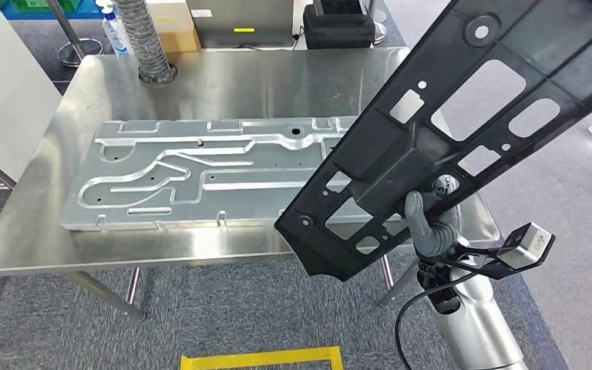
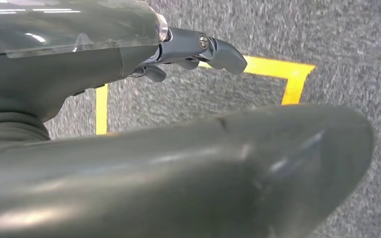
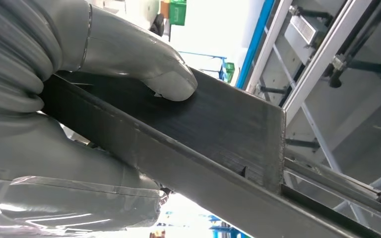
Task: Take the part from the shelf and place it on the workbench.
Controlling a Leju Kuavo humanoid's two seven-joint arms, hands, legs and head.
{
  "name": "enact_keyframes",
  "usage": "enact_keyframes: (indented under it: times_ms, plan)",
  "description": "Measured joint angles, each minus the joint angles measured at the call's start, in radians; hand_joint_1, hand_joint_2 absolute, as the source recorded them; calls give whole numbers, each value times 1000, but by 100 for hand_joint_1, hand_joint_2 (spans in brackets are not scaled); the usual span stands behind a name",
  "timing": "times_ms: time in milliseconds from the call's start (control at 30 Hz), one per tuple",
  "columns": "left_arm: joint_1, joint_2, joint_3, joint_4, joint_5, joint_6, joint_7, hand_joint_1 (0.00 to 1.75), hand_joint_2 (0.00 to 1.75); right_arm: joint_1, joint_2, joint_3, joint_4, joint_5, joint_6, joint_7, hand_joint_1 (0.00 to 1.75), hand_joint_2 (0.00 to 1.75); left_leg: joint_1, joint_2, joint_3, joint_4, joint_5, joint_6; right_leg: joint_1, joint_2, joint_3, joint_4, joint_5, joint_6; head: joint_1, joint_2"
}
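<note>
Head view: a long black panel (image 1: 462, 131), flat, ribbed and pierced with rounded and square cut-outs, is carried slantwise in the air over the right end of the workbench (image 1: 200, 77), its low end toward the robot, its far end running out of the picture. The right hand (image 1: 429, 227) grips it from underneath partway along its long edge, probably because a rigid rib there gives purchase and lets the long piece balance. A silver stamped plate (image 1: 200, 177) already lies flat on the bench, taking up most of it; a ribbed hose (image 1: 145, 38) stands at the back, and yellow tape (image 1: 262, 359) marks the floor. Left wrist view: the left hand (image 2: 193, 52) hangs over grey carpet by the tape, holding nothing, its fingers open and nearly straight. Right wrist view: the thumb (image 3: 144, 59) presses on the panel's matte, finely grained face, the fingers wrapped beneath, clamping a raised edge; metal framing stands behind. The panel looks not yet set down.
</note>
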Motion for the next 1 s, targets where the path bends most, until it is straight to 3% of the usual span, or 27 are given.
enact_keyframes:
  times_ms: [33, 67, 133, 167, 200, 267, 333, 433, 467, 500, 533, 600, 667, 733, 833, 867, 933, 1000]
  plan:
    - [0, 0, 0, 0, 0, 0, 0, 0, 0, 1, 0, -2, 0, 0, -1, 0, 175, 175, 0, -1, 19, 0, -14, -1, -1, -1, -10, -32, 5, 0, 0, 0]
    - [0, -1, 0, 0, 0, 0, 0, 0, 0, 1, -1, -5, 0, 0, -3, 0, 175, 175, 0, -3, 39, 0, -29, -3, -1, -2, -12, -86, 45, -1, 0, 0]
    - [2, -5, 1, 1, 0, 2, -1, 0, 0, 3, -2, -13, 3, 6, -15, 0, 175, 175, -1, -6, 71, 0, -56, -10, 3, -3, -11, -206, 203, -9, 0, 0]
    - [2, -7, 1, 1, 1, 4, -2, 0, 0, 4, -3, -20, 6, 15, -29, 1, 175, 175, -2, -8, 80, 0, -66, -16, 6, -3, -10, -243, 265, -14, 0, 0]
    - [1, -8, 3, 1, 2, 7, -3, 0, 0, 4, -5, -29, 9, 35, -57, 2, 175, 175, -3, -9, 86, 0, -73, -22, 9, -2, -10, -262, 301, -22, 0, 0]
    - [0, -7, 8, 1, 3, 12, -8, 0, 0, -12, -15, -60, 17, 151, -192, 4, 175, 175, -4, -9, 88, 6, -73, -33, 9, -1, 2, -271, 298, -35, 0, 0]
    - [0, -6, 14, 1, 0, 14, -16, 0, 0, -58, -34, -100, 33, 361, -400, 18, 175, 175, -4, -6, 66, 56, -75, -42, 4, -2, 22, -284, 290, -45, 0, 0]
    - [-3, -5, 16, 1, -16, 8, -30, 0, 0, -176, -72, -127, 79, 710, -633, 87, 175, 175, 3, 1, -37, 224, -145, -56, 1, -2, 43, -290, 275, -53, 0, 0]
    - [-3, -5, 16, 1, -24, 4, -34, 0, 0, -226, -81, -118, 101, 833, -670, 126, 175, 175, 4, 2, -72, 268, -168, -59, 1, -1, 48, -290, 269, -54, 0, 0]
    - [-3, -4, 16, 1, -31, 1, -38, 0, 0, -279, -84, -96, 125, 958, -685, 170, 175, 175, 6, 3, -95, 283, -172, -60, 1, 2, 54, -290, 264, -54, 0, 0]
    - [-4, -4, 16, 1, -37, -1, -41, 0, 0, -340, -83, -60, 156, 1088, -686, 219, 175, 175, 7, 4, -102, 266, -149, -61, 1, 6, 62, -289, 258, -54, 0, 0]
    - [-11, -4, 16, 1, -48, -2, -46, 0, 0, -464, -66, 54, 237, 1322, -661, 316, 175, 175, 8, 10, -78, 142, -41, -60, 1, 14, 78, -287, 246, -51, 0, 0]
    - [-25, -5, 16, 1, -53, 1, -46, 0, 0, -567, -26, 190, 336, 1465, -633, 385, 175, 175, 4, 20, -51, 30, 28, -52, 4, 17, 89, -286, 237, -45, 0, 0]
    - [-37, -6, 16, 1, -53, 6, -44, 0, 0, -636, 31, 312, 437, 1522, -618, 424, 175, 175, -2, 24, -46, -2, 37, -40, 6, 14, 90, -287, 232, -35, 0, 0]
    - [-41, -8, 17, 1, -48, 9, -47, 0, 0, -699, 110, 446, 556, 1528, -600, 437, 175, 175, 4, 19, -40, -16, 49, -24, 9, 4, 84, -269, 212, -22, 0, 0]
    - [-40, -9, 18, 1, -45, 9, -51, 0, 0, -714, 133, 480, 589, 1519, -587, 432, 175, 175, 7, 17, -37, -20, 49, -19, 9, 1, 68, -233, 192, -18, 0, 0]
    - [-39, -9, 19, 1, -43, 3, -59, 0, 0, -734, 174, 536, 657, 1483, -552, 413, 175, 175, 9, 13, -32, -22, 46, -14, 6, -3, 1, -104, 136, -13, 0, 0]
    - [-36, -9, 20, 1, -47, -6, -62, 0, 0, -734, 204, 578, 724, 1431, -511, 388, 175, 175, 8, 8, -27, -21, 39, -13, 5, -3, -65, -1, 115, -11, 0, 0]
